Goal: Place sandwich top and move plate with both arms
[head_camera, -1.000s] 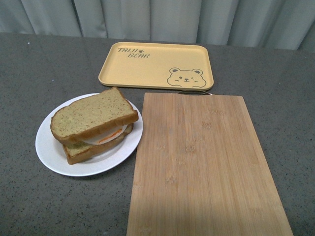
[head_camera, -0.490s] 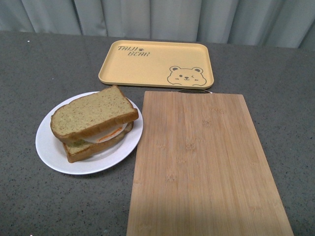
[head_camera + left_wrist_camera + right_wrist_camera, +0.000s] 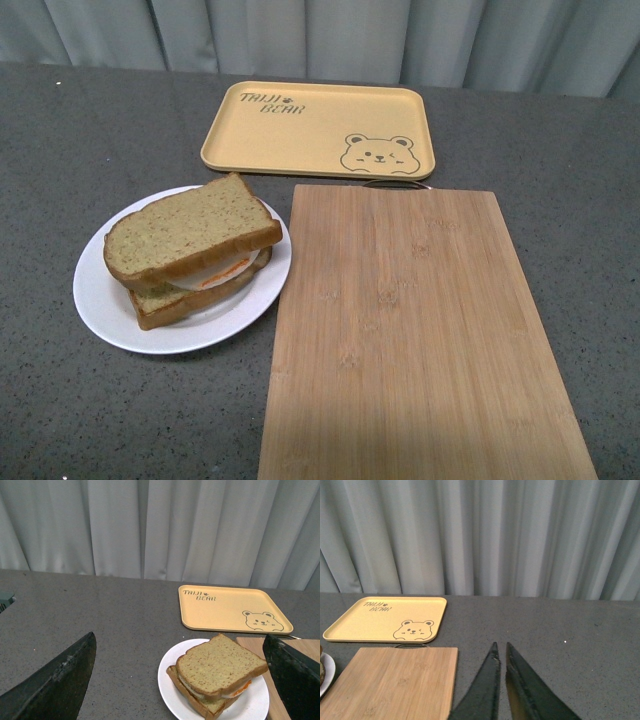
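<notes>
The sandwich top (image 3: 190,232) (image 3: 220,663), a brown speckled bread slice, lies on the egg and the lower slice, on the white plate (image 3: 100,300) (image 3: 170,680) at the table's left. Neither arm shows in the front view. In the left wrist view my left gripper (image 3: 181,655) is open, its black fingers (image 3: 60,680) spread wide to either side of the plate and held back from it. In the right wrist view my right gripper (image 3: 501,646) is shut on nothing, above bare table to the right of the board.
A bamboo cutting board (image 3: 410,330) (image 3: 395,680) lies right of the plate, almost touching its rim. A yellow bear tray (image 3: 320,130) (image 3: 232,607) (image 3: 385,619) sits behind both. Grey curtains close off the table's far edge.
The sandwich and plate have not moved. Nothing else has visibly changed.
</notes>
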